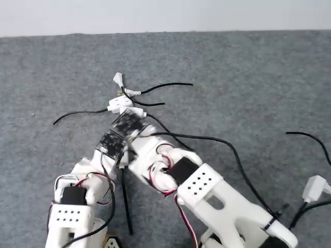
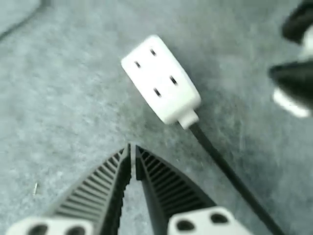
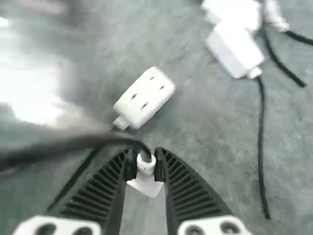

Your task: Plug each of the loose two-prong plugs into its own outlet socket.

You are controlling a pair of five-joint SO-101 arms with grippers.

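**Plug held just short of the socket**

A white plug (image 3: 145, 185) is pinched in the right tool (image 3: 145, 156), just short of the outlet socket (image 2: 161, 81) lying flat on the grey table (image 1: 248, 67). The left tool (image 2: 132, 154) is pressed together on nothing, near the socket's corded end. A second plug (image 1: 314, 187) is seen well apart, by the high view's right edge.

No text, label or number is legible.

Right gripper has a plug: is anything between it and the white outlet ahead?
Nothing separate: bare carpet lies between the plug in the right gripper and the outlet. The plug's black cord trails close by.
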